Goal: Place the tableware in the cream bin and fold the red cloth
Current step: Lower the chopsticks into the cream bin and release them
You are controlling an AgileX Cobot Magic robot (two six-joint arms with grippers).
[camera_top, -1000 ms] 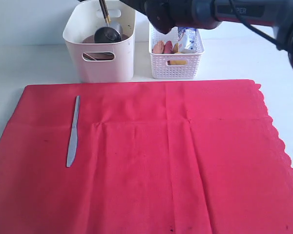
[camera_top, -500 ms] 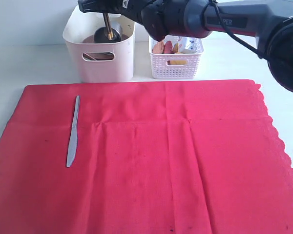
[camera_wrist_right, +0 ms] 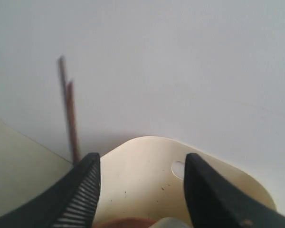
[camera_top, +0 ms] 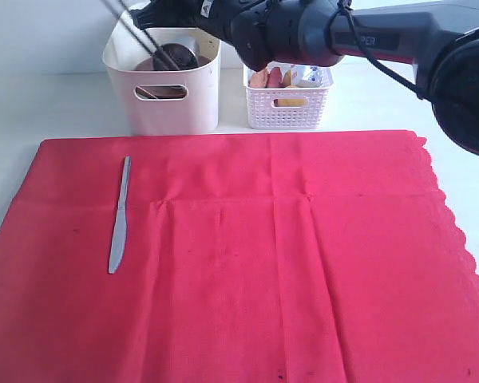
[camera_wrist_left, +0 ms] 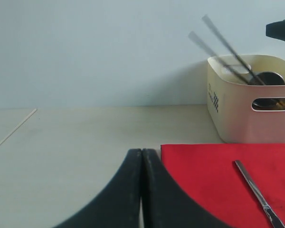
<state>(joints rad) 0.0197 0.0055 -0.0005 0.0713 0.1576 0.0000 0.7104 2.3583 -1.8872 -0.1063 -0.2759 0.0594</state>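
**Item: bin-loading step, chopsticks.**

- Red cloth (camera_top: 263,255): lay flat and unfolded and filled the near field of the exterior view.
- Cream bin (camera_top: 164,96): stood off the cloth's far edge, at 11 o'clock.
- White lattice basket (camera_top: 289,104): stood just beside the bin, at 12 o'clock, with food in it.
- Steel cup (camera_top: 177,54): lay inside the bin.
- Dark chopsticks (camera_top: 128,17): had their lower ends in the bin. Their upper ends leaned out past its rim toward 10 o'clock. They were motion-blurred and no jaw held them.
- Silver table knife (camera_top: 120,214): lay alone on the cloth at 9 o'clock, pointing roughly 12 to 6.
- Right gripper (camera_wrist_right: 141,166): reached across and hung over the bin, its jaws spread and empty.
- Left gripper (camera_wrist_left: 141,154): hung high over the bare table off the cloth's 9 o'clock edge, its jaws pressed together.

**Step judged:** the chopsticks were being dropped into the bin, and the knife was the one piece not yet binned.

**Next move calls for:** a pinch on the knife. It lay thin and flat against the fabric, so the jaws would need to open, straddle its width and close low. The fold could begin only once the cloth was bare.
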